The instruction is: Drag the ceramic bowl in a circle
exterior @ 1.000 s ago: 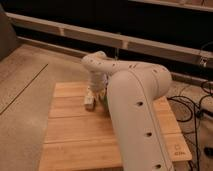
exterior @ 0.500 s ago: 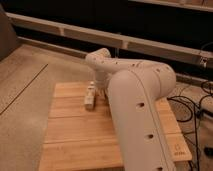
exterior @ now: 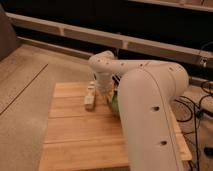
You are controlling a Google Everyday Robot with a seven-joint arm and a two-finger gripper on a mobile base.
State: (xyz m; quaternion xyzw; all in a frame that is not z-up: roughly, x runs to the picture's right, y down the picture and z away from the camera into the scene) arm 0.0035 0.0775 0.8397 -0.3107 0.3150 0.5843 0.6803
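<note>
On the wooden worktop [exterior: 75,135] I see my pincer [exterior: 106,94] closed, beside the whitish block [exterior: 90,96]. The green ceramic bowl [exterior: 114,101] is mostly hidden behind the arm.

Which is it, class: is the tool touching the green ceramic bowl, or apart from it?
Cannot tell. In the camera view the tool reaches down beside the whitish block, and the arm hides all but a sliver of the ceramic bowl.

one green bowl [exterior: 113,101], one whitish block [exterior: 90,98], one claw [exterior: 106,92]
</note>
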